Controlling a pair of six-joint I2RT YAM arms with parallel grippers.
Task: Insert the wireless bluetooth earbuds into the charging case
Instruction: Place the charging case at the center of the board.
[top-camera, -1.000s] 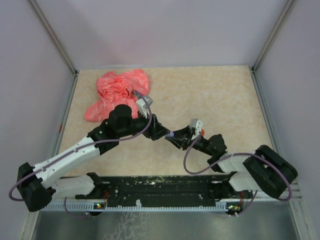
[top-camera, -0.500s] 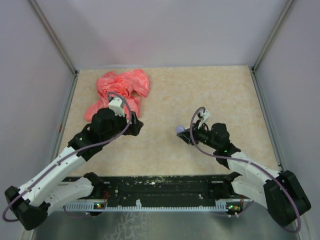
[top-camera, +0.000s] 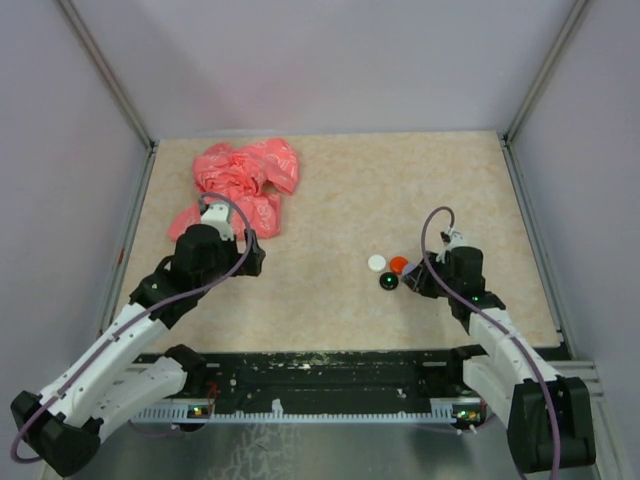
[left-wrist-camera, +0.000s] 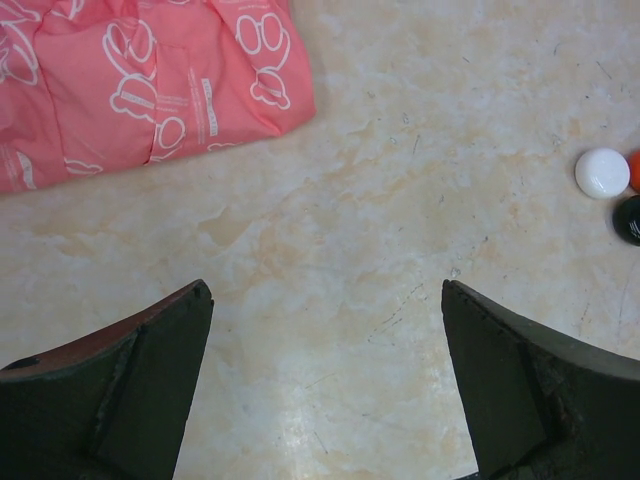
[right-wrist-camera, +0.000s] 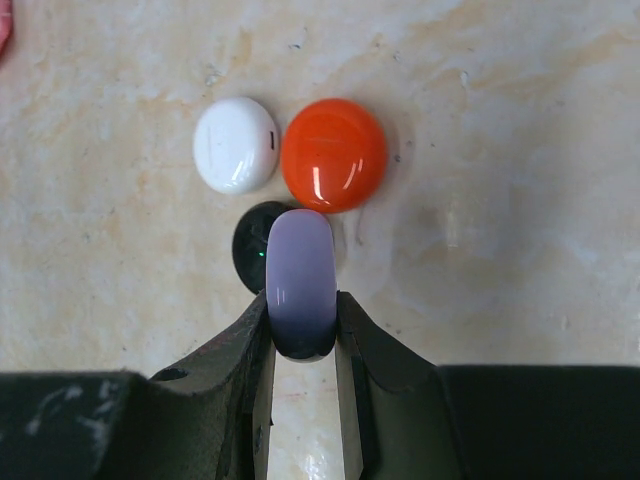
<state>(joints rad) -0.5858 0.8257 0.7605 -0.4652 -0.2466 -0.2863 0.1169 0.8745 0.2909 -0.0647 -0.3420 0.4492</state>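
The top camera looks down from high over the whole worktop (top-camera: 400, 180). Wrist cameras look down from close. All see the white disc (top-camera: 376, 263).

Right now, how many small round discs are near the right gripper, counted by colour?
white disc: 1
orange disc: 1
black disc: 1
purple disc: 1, held on edge in the right gripper
Total: 4

light: bright, even — overhead, probably | shadows: faint | glare: mild, tabletop (left-wrist-camera: 300, 410) | focus: sharp
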